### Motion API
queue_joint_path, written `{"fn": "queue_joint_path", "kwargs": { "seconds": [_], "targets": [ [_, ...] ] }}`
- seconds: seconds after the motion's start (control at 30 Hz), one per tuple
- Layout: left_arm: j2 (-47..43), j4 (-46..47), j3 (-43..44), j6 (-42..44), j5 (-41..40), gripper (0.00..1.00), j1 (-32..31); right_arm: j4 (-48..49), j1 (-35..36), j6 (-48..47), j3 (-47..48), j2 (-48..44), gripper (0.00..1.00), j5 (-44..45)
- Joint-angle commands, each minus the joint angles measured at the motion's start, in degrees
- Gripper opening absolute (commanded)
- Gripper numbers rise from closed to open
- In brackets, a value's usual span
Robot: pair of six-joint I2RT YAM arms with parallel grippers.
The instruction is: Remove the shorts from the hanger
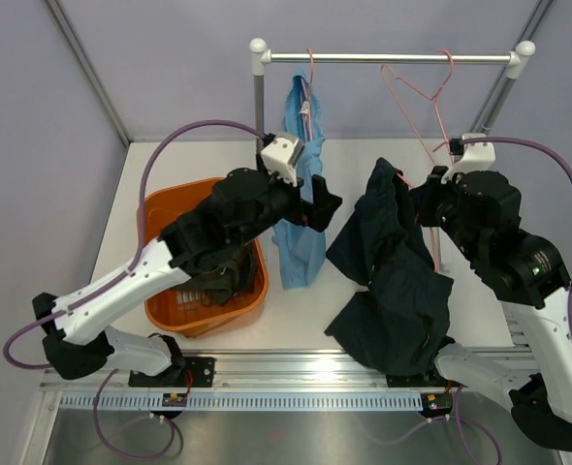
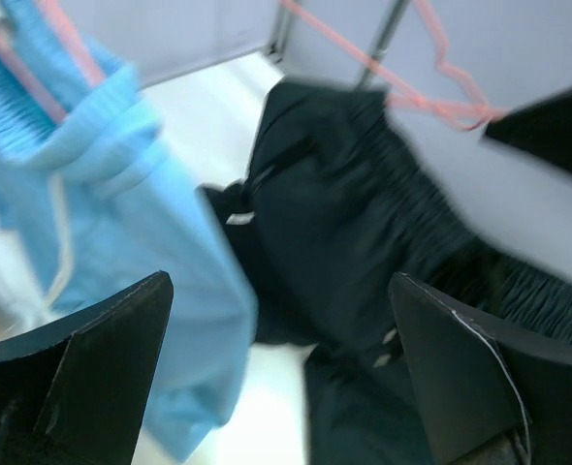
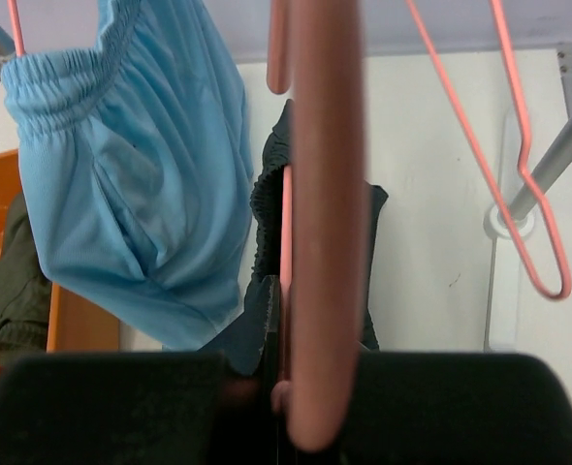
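The light blue shorts (image 1: 299,208) hang from a pink hanger (image 1: 309,73) on the rail; they also show in the left wrist view (image 2: 121,194) and the right wrist view (image 3: 141,184). The dark navy shorts (image 1: 395,276) drape from a second pink hanger (image 3: 323,223), their lower part hanging free. My right gripper (image 1: 433,192) is shut on that hanger (image 3: 296,363). My left gripper (image 1: 317,205) is open and empty (image 2: 281,387), between the blue and the navy shorts (image 2: 364,213). The olive shorts (image 1: 223,276) lie in the basket.
An orange basket (image 1: 160,218) stands at the left under my left arm. The rack's rail (image 1: 393,58) crosses the back, with a bare pink hanger (image 1: 424,92) on it at the right. The rack's posts (image 1: 259,107) stand on the white table.
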Motion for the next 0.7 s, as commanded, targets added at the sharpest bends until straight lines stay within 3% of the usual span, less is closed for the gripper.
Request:
{"fn": "queue_joint_path", "kwargs": {
  "seconds": [0.0, 0.23, 0.67],
  "targets": [
    [6.26, 10.80, 5.50, -2.65, -3.67, 0.99, -2.95, 0.60, 0.55, 2.13, -0.68, -2.61, 0.00, -1.93],
    [18.13, 14.68, 13.06, -3.26, -6.85, 0.99, -7.43, 0.68, 0.55, 2.04, -0.86, -3.50, 0.00, -2.45],
    [26.50, 13.37, 18.61, -2.39, -9.74, 0.99, -8.49, 2.44, 0.55, 1.95, -0.95, -2.80, 0.00, -4.21]
  ]
}}
